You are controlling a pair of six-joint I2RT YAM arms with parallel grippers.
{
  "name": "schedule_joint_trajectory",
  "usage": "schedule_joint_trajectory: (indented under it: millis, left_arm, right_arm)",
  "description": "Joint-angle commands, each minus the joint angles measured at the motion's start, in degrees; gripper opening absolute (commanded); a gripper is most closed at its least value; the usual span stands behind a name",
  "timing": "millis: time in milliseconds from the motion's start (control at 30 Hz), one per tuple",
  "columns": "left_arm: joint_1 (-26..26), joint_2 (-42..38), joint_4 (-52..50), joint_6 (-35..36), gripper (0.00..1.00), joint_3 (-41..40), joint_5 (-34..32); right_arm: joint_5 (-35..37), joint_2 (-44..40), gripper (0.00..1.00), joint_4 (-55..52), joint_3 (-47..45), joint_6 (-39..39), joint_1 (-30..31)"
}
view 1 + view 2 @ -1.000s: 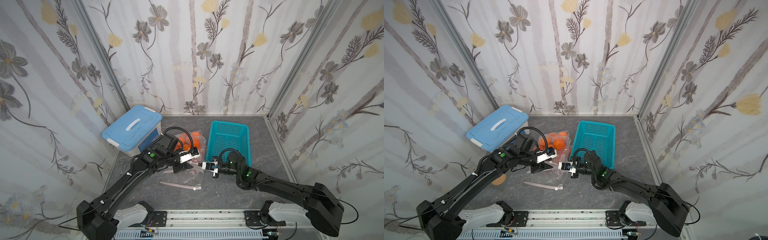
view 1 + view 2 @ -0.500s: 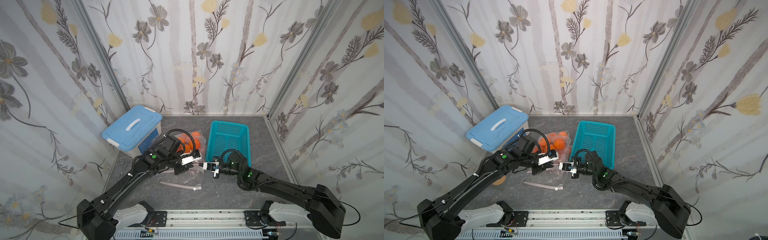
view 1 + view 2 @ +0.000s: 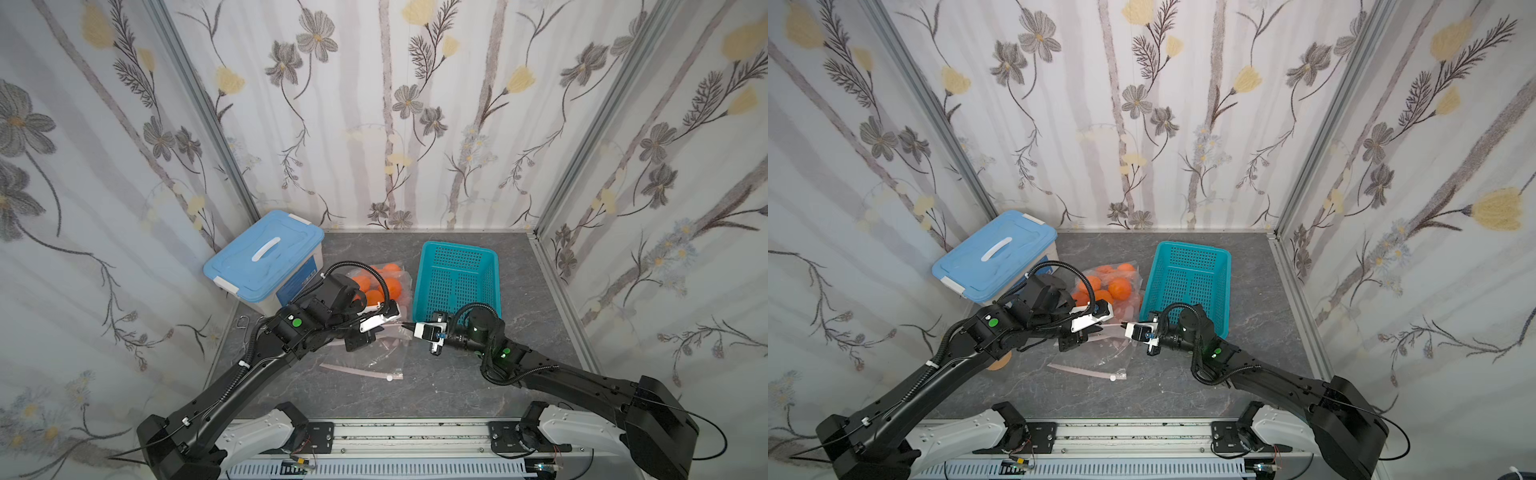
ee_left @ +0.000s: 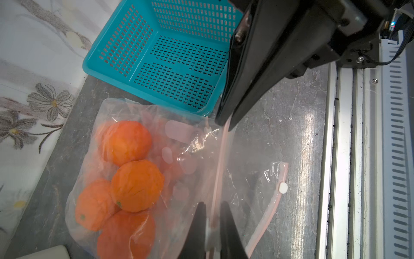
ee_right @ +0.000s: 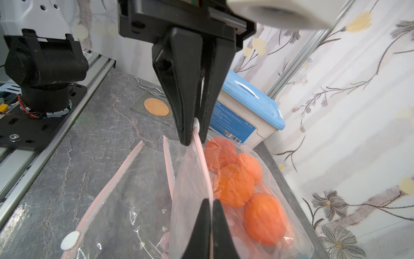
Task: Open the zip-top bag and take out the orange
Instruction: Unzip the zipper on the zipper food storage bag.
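— Plastic bag (image 4: 246,157) on the bench (image 4: 291,107), just beside the basket (image 4: 125,44), oranges (image 4: 136,186) inside.
— Claws?
— Left claw (image 4: 212,222) and right claw (image 5: 211,215) both clamp tight on the bag's pink zip edge (image 4: 220,157).

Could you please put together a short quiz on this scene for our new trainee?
1. True or false: the oranges lie inside the bag, and the basket holds none.
2. What does the left gripper pinch? A: an orange. B: the bag's pink strip. C: the basket's rim.
3. Fill in: the right gripper is shut on the same pink ____ of the bag.

Key: 1 true. 2 B. 3 strip.
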Motion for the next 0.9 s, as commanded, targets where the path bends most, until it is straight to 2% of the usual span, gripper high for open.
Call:
schedule_joint_trajectory:
  millis: [0,367,867]
  left_arm:
    - [0.2,-2.2,-9.9,-1.2,0.06,0.3,-7.2]
    - [0.2,-9.7,-18.3,-5.4,0.09,-0.3,-11.0]
    - [0.2,-14.6,-25.0,-7.5,0.11,-0.1,-14.4]
  right_arm:
    - [5.0,-0.9,0.00,3.7,-0.8,1.7,-1.3]
    - [7.3,-2.2,0.00,6.5,-2.1,3.8,-3.3]
    - [8.7,-3.4,0.00,7.9,-3.2,4.2,-5.5]
